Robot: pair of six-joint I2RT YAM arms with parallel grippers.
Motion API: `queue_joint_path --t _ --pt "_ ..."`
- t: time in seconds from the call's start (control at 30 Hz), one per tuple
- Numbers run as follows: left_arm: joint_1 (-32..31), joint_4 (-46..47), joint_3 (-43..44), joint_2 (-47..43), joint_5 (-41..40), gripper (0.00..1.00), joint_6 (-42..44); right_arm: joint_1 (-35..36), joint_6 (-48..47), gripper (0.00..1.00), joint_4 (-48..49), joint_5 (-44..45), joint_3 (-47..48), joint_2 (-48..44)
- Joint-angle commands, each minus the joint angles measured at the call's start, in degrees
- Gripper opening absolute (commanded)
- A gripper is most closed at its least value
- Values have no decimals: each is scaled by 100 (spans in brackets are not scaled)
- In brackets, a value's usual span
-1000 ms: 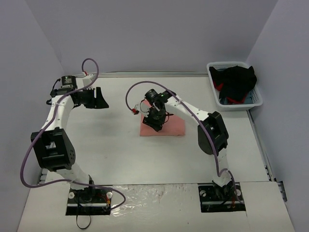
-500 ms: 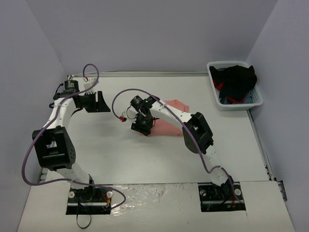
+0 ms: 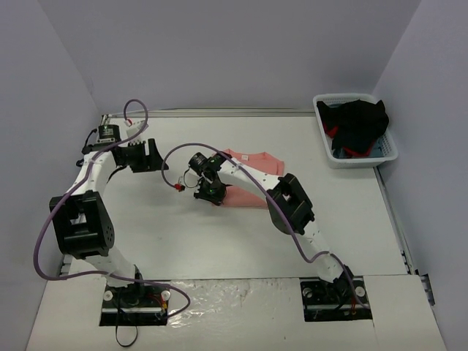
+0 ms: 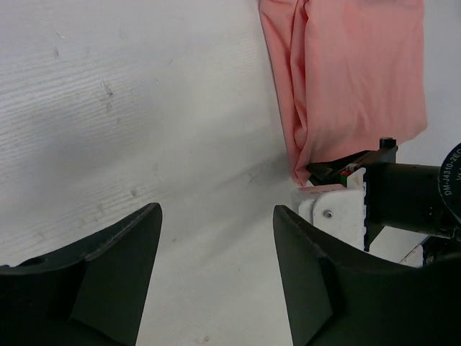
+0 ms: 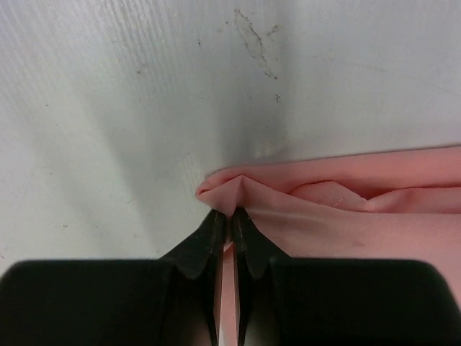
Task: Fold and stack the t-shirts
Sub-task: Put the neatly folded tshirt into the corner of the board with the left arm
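Note:
A salmon-pink t-shirt [image 3: 252,175] lies partly folded in the middle of the table. My right gripper [image 3: 213,194] is at its left edge, shut on a pinched fold of the cloth. In the right wrist view the fingertips [image 5: 229,214] press together with the t-shirt [image 5: 346,216] bunched between them. To the left, my left gripper [image 3: 151,156] hovers open over bare table. In the left wrist view its fingers [image 4: 216,216] hold nothing, and the t-shirt [image 4: 353,79] lies ahead to the right.
A white plastic basket [image 3: 360,159] stands at the back right corner, with dark clothes [image 3: 356,121] piled in it. Grey walls close the table on the left, back and right. The right arm's white link [image 4: 335,209] shows close to the left gripper.
My right gripper has moved left across the table and shut on the t-shirt's edge. The left gripper has opened a little wider.

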Motion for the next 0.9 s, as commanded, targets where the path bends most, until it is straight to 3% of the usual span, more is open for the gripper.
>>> queue_joint_path --t 0.0,0.23,0.47,0.67,0.87 --pt "54 380 -204 -177 50 62 -376 93 137 0 -233 133 -32 137" --pt "63 952 -600 -125 664 71 -1071 172 137 0 -250 598 -147 -320" --pt "-34 1182 -487 621 1157 75 -1854 190 181 0 -250 897 -173 -978" --pt "-517 1690 -486 991 1517 81 -2398 173 190 0 -259 1091 -243 -1199" --pt "-1036 2752 -679 1290 1702 96 -3303 181 190 0 -294 1082 -279 -1059"
